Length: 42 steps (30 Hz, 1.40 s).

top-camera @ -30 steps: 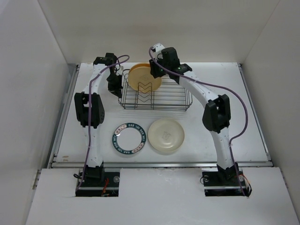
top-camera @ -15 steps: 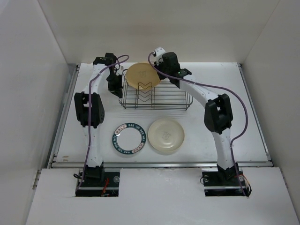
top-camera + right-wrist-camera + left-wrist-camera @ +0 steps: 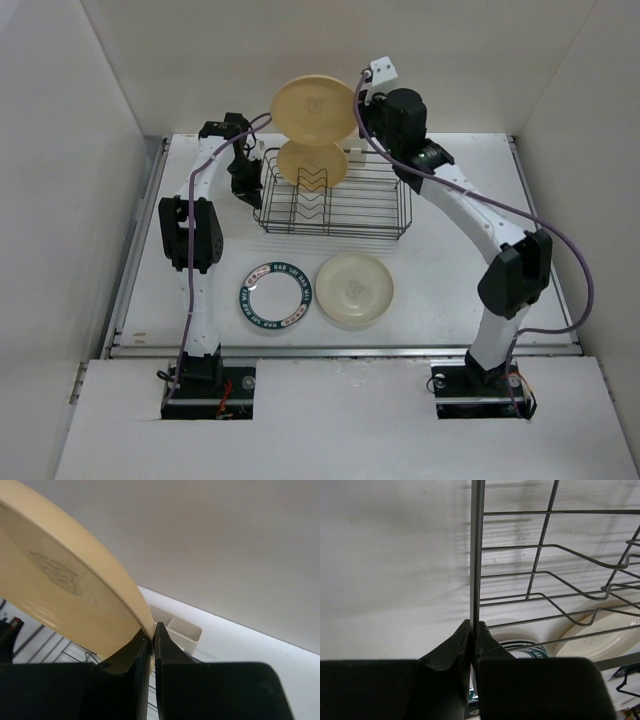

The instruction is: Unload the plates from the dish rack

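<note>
Top external — plate (rim-held) aloft

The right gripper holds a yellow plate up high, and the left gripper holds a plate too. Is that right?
Not quite. The right gripper does hold a yellow plate up high, but the left gripper holds no plate. It is shut on a wire of the rack, as the left wrist view shows.
</note>
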Available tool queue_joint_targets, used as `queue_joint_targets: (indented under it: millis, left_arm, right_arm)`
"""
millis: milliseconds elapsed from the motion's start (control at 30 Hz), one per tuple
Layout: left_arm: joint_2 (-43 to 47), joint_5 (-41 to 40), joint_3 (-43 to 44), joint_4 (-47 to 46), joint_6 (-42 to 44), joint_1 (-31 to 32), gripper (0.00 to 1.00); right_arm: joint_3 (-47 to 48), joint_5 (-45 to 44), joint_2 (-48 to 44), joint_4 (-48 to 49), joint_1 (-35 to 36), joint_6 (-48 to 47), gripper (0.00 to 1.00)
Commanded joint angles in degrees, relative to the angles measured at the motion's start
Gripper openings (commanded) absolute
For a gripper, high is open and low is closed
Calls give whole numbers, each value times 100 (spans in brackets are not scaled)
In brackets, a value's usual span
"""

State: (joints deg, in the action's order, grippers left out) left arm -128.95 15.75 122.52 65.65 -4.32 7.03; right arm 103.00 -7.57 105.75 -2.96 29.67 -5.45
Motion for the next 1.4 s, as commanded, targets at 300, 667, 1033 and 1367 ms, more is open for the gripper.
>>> queue_joint_targets:
  millis: [300,667,1033,1367]
  left_arm:
    - [-131,-72,-114,-52,-298,-26,0]
    - [-131,113,-167,-52,-351,-26,0]
    - [159,499,-668,-210,-465,-26,0]
    - [598,517,-1204,-421,-684,-26,0]
  right_arm:
    - [231,2687,-819,-2575,-1050,1275,0]
    - [-3467,3992,-2216,-3791,-1104,1784,0]
    - [-4279,3034,-2288,-3897,-946,2075,0]
    - [-4227,2375,-1751,-3983,-594,2127,46]
